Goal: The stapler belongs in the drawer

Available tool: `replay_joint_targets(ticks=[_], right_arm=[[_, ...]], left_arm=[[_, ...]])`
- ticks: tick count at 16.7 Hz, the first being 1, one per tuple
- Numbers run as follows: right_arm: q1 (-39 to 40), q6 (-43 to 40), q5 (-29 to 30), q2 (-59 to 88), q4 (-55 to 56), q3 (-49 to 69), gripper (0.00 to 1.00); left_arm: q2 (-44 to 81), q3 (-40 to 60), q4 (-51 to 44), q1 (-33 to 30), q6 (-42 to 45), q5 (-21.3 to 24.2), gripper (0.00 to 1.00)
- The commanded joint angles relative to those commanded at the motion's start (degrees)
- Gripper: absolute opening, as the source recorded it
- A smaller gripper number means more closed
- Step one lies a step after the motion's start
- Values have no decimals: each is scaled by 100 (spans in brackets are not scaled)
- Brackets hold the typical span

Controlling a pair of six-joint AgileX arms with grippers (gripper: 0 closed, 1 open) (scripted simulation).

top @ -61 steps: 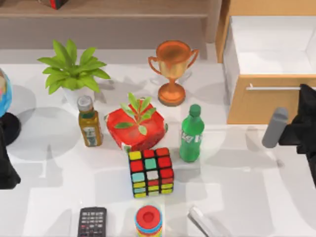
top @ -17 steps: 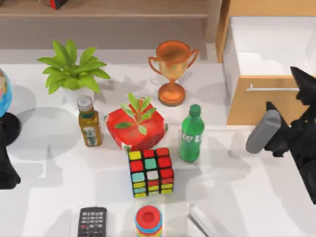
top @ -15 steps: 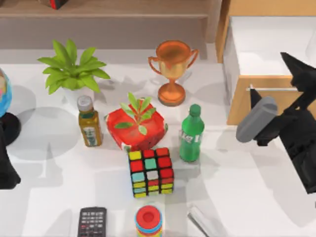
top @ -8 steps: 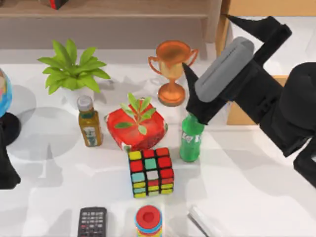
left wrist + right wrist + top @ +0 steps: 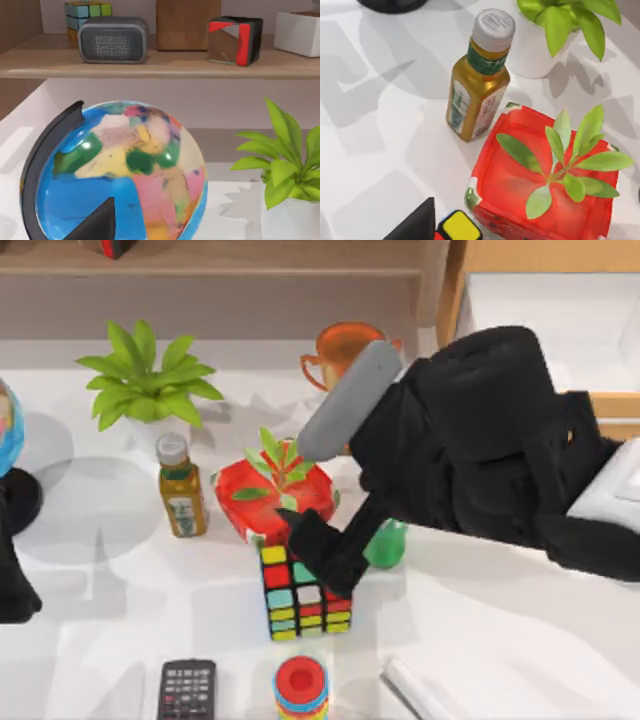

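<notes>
While the right arm stretches low across the middle of the counter, its right tool hangs over the top edge of the puzzle cube, just in front of the red watermelon-patterned planter; whether that tool is open or closed I cannot tell. The stapler lies on the counter at the near edge, right of the red ring stacker and the calculator, well apart from the tool. The drawer stands pulled out at the far right, its white inside showing, its front largely hidden by the arm. The green soda bottle peeks out beneath the arm, and the trophy rises behind it. The right wrist view brings close what the top view keeps small: the amber bottle upright beside the planter, and a yellow corner of the cube. The left arm sits parked at the counter's left edge, and its wrist view faces the globe with a grey speaker on the shelf behind.
</notes>
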Motion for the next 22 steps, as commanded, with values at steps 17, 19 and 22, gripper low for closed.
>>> replay_joint_targets(ticks=[17,19,22], right_arm=[[528,2434,-18,1416,-5558,1367,100],[501,2427,-20,1400,-5534,1334,100],[515,2439,-14,1422,-5154,969,100]], left_arm=[[0,0,0,0,0,0,100],[0,0,0,0,0,0,100],[0,0,0,0,0,0,100]])
